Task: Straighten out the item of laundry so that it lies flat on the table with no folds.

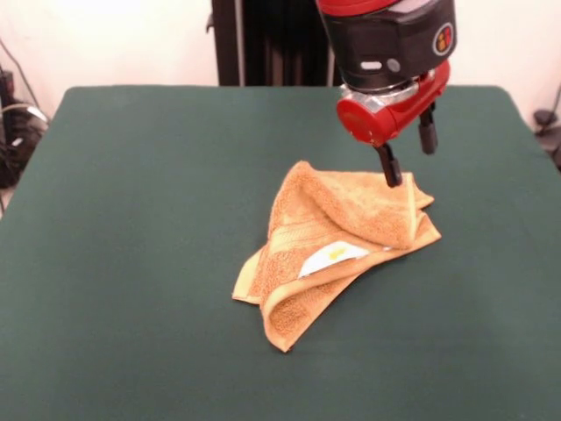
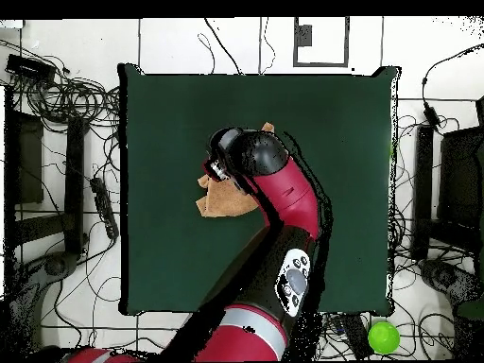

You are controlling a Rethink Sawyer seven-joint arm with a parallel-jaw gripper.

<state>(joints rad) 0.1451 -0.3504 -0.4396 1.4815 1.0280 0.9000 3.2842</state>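
Observation:
The orange-tan towel (image 1: 337, 237) lies crumpled and folded over itself near the middle of the dark green table (image 1: 131, 219). Its white tag (image 1: 331, 257) faces up on the near side. My gripper (image 1: 408, 151) is open and hangs over the towel. One black fingertip (image 1: 390, 171) overlaps the towel's far edge in the front view; I cannot tell if it touches. The other is clear of the cloth. In the overhead view the arm (image 2: 274, 189) covers most of the towel (image 2: 219, 200), and only part of the towel shows to the arm's left.
The table (image 2: 161, 113) spreads wide around the towel on all sides. The black pedestal (image 1: 272, 44) stands behind the far edge. Cables (image 2: 66, 104) and a green ball (image 2: 383, 337) lie on the floor beside the table.

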